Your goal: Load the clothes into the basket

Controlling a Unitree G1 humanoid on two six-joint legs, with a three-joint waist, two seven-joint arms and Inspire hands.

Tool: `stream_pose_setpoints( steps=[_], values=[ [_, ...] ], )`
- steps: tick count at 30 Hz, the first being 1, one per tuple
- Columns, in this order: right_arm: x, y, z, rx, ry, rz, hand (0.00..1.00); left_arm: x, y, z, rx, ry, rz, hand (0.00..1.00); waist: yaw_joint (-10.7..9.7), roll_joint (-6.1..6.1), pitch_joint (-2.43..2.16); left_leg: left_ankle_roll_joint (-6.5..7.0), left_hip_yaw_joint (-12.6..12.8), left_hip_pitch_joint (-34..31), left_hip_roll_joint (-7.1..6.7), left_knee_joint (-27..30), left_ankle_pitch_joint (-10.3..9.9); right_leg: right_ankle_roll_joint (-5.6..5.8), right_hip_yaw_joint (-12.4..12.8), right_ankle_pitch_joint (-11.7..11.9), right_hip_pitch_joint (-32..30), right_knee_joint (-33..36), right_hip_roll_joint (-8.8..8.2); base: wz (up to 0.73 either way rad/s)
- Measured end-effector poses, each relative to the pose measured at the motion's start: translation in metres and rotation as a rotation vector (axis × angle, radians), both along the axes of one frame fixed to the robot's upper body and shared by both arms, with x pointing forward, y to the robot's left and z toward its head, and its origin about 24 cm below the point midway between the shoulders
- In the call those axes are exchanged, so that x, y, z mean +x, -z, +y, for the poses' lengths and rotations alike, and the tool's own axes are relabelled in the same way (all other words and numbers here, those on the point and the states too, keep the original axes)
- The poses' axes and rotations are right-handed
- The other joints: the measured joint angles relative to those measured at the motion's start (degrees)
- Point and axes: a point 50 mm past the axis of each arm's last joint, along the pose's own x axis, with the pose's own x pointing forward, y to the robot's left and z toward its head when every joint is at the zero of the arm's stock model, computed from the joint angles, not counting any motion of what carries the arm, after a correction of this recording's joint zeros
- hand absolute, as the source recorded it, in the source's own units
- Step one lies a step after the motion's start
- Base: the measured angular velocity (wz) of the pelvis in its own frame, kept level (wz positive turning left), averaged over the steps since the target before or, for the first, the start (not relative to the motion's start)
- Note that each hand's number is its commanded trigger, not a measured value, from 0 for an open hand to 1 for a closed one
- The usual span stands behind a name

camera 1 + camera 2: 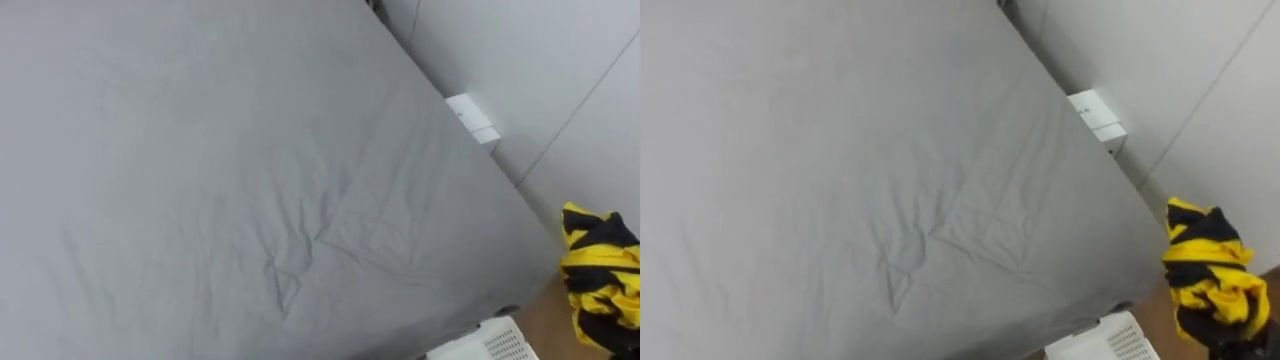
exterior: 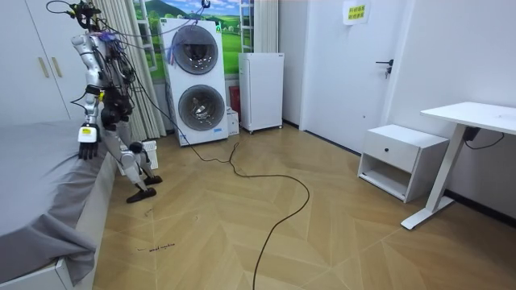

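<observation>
A bunched yellow-and-black garment (image 1: 1210,280) hangs at the right edge of the eye views, off the corner of the grey bed (image 1: 230,180); my right gripper holds it. Just below the bed's edge, a corner of the white slotted basket (image 1: 490,345) peeks in at the bottom. In the room view I stand at the bed's side near the curtains. My left hand (image 2: 88,138) hangs over the bed's edge with straight fingers and holds nothing.
The grey sheet is smooth with a few creases. Beyond the bed are a white wardrobe and a white socket block (image 1: 472,118). A stacked washer and dryer (image 2: 196,80) stands behind me. A black cable (image 2: 274,201) crosses the wooden floor.
</observation>
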Motion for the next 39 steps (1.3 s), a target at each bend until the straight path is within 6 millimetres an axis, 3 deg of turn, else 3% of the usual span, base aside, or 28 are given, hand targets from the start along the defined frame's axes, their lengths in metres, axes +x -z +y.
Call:
stream_pose_setpoints(
  steps=[4,7,10,11,14,17,19,20,23,25,39],
  values=[
    [-0.017,0.007,0.001,0.013,0.018,0.05,1.0,-0.012,0.0,0.002,0.002,-0.01,0.04,0.0,-1.88,0.64,0.23,-0.56,1.3,0.52,0.66,0.0,-0.34,-0.16,2.32,0.16,-0.34,0.14,0.92,-0.27],
    [-0.019,0.01,0.002,0.021,0.017,0.058,1.0,-0.014,0.0,0.002,-0.001,-0.013,0.053,0.0,-3.05,1.49,0.28,-1.16,1.36,0.06,1.15,0.04,-0.82,-0.12,2.8,0.39,-1.39,0.75,1.43,-0.14],
    [-0.026,0.02,0.003,0.053,0.03,0.1,1.0,-0.012,-0.001,0.003,0.0,0.006,0.052,0.0,-3.37,2.01,0.14,-1.15,1.25,-1.4,1.27,0.31,-0.82,0.02,2.94,0.77,-2.84,0.98,1.56,0.0],
    [-0.026,0.022,0.004,0.064,0.031,0.108,1.0,-0.011,0.0,0.003,-0.002,0.009,0.051,0.0,-3.58,2.91,0.03,-1.06,1.23,-2.03,1.34,0.31,-0.87,0.13,2.92,1.0,-3.5,0.97,1.61,-0.05],
    [-0.014,0.021,0.002,0.077,0.042,0.08,1.0,-0.008,0.0,0.0,-0.015,0.031,0.047,0.0,-3.8,4.78,0.04,-0.88,1.25,-4.38,1.41,0.38,-0.94,0.37,2.96,2.04,-6.46,1.28,1.66,-0.21],
    [0.005,0.018,0.001,0.071,0.029,0.056,1.0,0.002,0.001,-0.002,-0.023,0.058,0.035,0.0,-4.28,5.79,0.2,-0.37,1.61,-7.14,1.14,0.81,-0.63,0.6,2.78,1.97,-10.03,3.21,1.51,-0.02],
    [0.019,0.014,0.0,0.063,0.01,0.033,0.53,0.008,0.001,-0.004,-0.025,0.072,0.024,0.0,-4.2,6.38,0.31,0.0,1.66,-9.18,1.09,1.04,-0.41,0.82,2.92,1.82,-12.78,4.8,1.6,-0.05],
    [0.027,0.009,-0.002,0.05,0.0,0.017,0.0,0.012,0.001,-0.005,-0.028,0.087,0.019,0.0,-4.19,7.03,0.29,0.22,1.74,-10.39,1.03,1.16,-0.26,0.89,3.04,1.78,-14.29,5.46,1.6,-0.04],
    [0.041,0.0,-0.009,0.01,-0.028,-0.001,0.0,0.019,0.002,-0.01,-0.038,0.127,0.013,0.0,-4.14,8.69,0.15,0.48,2.14,-12.34,0.58,1.49,-0.1,1.1,3.31,1.65,-16.91,7.03,1.5,-0.03],
    [0.045,-0.002,-0.011,-0.002,-0.036,-0.008,0.0,0.023,0.002,-0.01,-0.038,0.131,0.005,0.0,-4.14,9.17,0.21,0.64,2.15,-13.26,0.41,1.5,0.06,1.14,3.3,1.41,-18.31,8.1,1.44,0.0],
    [0.056,0.003,-0.008,0.011,0.012,-0.016,0.0,0.043,0.002,-0.012,-0.051,0.115,-0.029,0.0,-3.66,9.78,0.35,1.07,0.86,-17.42,-0.06,2.61,0.47,1.3,2.38,0.58,-22.32,9.57,0.51,0.03]
  ],
)
